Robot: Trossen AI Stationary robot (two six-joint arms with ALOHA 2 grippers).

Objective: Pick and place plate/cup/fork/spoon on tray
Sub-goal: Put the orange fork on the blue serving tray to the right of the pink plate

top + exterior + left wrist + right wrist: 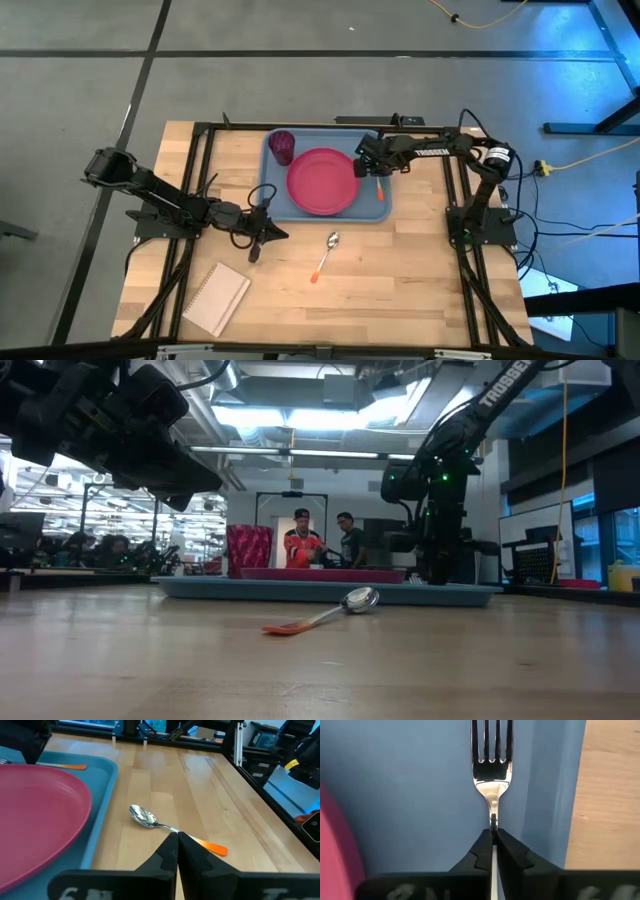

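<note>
The light blue tray [372, 212] lies at the table's far middle. On it lie the pink-red plate [322, 181] and, at its far left corner, the upright maroon cup [282, 146]. My right gripper [493, 832] is over the tray's right strip, beside the plate, shut on the fork [492, 765]. The spoon [327, 250] lies flat on the bare wood near the tray, bowl toward the tray; it also shows in the left wrist view [150, 818]. My left gripper [177, 837] is shut and empty, hovering left of the spoon. My right gripper pinches the fork's thin neck [493, 820], just behind the tines, between its two fingertips. The fingers point down and close on the fork from either side. The fork is level over the tray floor, its orange handle [381, 188] toward the table's near edge. I cannot tell whether it rests on the tray.
A white spiral notebook [217, 298] lies at the table's near left. Black frame rails [203, 180] run along the table's left and right sides. Bare wood spreads around the spoon. Two people [320, 545] stand in the room beyond the table.
</note>
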